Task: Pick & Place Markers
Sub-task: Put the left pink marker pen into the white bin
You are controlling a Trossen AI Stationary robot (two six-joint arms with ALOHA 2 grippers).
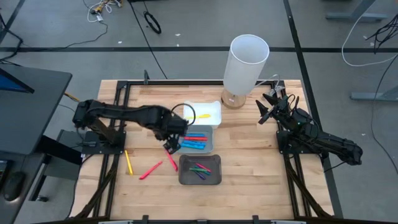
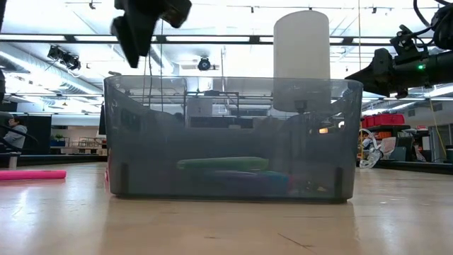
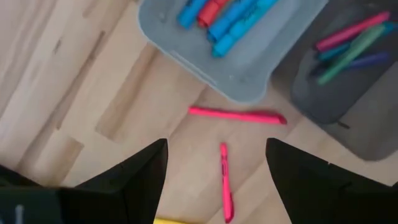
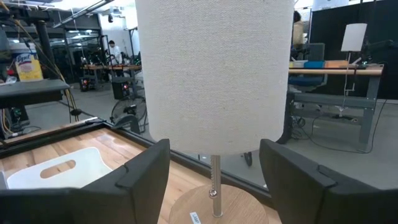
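The left tool [image 1: 172, 147] is hanging spread and empty over two red markers [image 3: 237, 115] lying loose on the bench, just beside the light grey tray [image 1: 209, 144] already holding blue and red ones. They're lying close together, so the fingers could easily be clipping both, or nudging one under the tray lip. The right tool [image 1: 266, 111] is waiting spread near the lamp [image 1: 245, 65] at the far edge.

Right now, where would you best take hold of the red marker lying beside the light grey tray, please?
Probably mid-barrel, coming straight down from above: the red marker lies flat on bare wood just clear of the light grey tray, and the open left gripper already hangs above it.
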